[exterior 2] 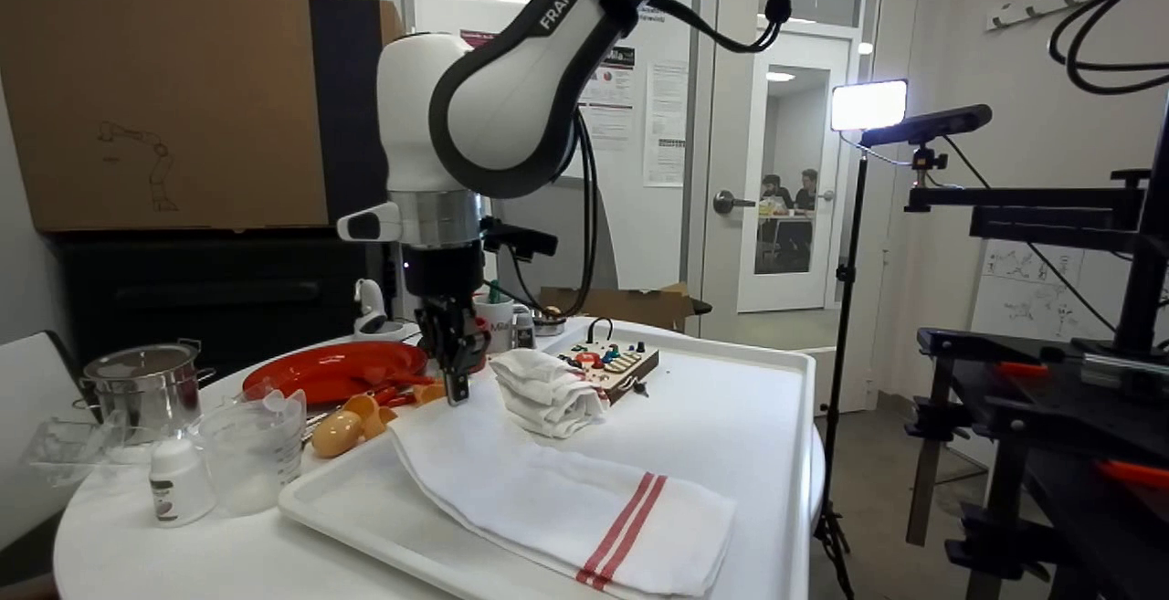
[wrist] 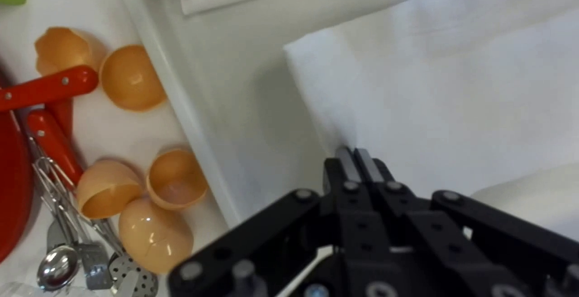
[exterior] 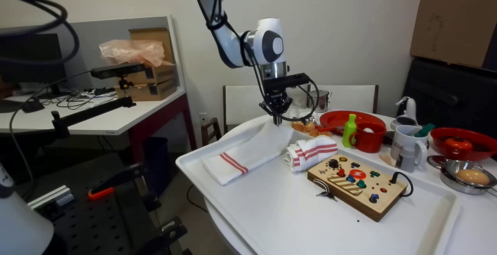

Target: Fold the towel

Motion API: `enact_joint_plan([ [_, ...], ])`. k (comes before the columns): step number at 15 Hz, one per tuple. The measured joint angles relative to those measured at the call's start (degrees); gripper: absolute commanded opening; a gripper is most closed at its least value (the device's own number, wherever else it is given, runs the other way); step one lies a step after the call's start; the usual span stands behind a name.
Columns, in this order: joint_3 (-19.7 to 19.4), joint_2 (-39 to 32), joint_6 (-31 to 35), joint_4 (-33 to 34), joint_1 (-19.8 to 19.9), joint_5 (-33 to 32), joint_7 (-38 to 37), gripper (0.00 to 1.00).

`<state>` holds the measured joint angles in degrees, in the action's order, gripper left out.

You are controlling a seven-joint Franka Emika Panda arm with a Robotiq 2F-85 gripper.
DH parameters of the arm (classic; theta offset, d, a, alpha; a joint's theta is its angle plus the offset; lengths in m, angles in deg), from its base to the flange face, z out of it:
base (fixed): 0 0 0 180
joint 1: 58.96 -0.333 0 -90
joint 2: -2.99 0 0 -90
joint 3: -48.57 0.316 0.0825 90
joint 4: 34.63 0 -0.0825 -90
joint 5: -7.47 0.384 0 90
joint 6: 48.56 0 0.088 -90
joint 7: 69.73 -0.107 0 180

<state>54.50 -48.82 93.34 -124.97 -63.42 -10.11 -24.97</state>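
The white towel with two red stripes point(exterior: 248, 154) lies as a long narrow strip on the white tray, and it also shows in an exterior view point(exterior 2: 539, 490). Its striped end lies flat and its plain end is raised. My gripper point(exterior: 277, 121) points down and is shut on the edge of that plain end, holding it a little above the tray; the gripper also shows in an exterior view point(exterior 2: 458, 392). In the wrist view, the closed fingertips point(wrist: 354, 152) pinch the towel's short edge point(wrist: 429, 102). The bit between the fingers is hidden.
The tray point(exterior: 271, 212) also holds a bunched white-and-red cloth point(exterior: 310, 152) beside the towel and a wooden board with knobs point(exterior: 361, 185). Past the tray rim are eggshells point(wrist: 131, 77), red-handled utensils point(wrist: 54, 87), a red plate point(exterior 2: 333, 372), a green bottle point(exterior: 349, 130) and mugs.
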Motion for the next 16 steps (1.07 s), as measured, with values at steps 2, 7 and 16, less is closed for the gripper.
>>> enact_joint_plan([
  [2, -0.01, 2.32, 0.64, -4.34, 0.0, -0.01, -0.59, 0.01],
  [7, -0.34, 8.73, 4.02, -14.34, 0.02, -0.23, -2.73, 0.01],
  [16, -1.06, 17.4, 4.76, -25.63, 0.08, -0.55, -5.58, 0.01],
])
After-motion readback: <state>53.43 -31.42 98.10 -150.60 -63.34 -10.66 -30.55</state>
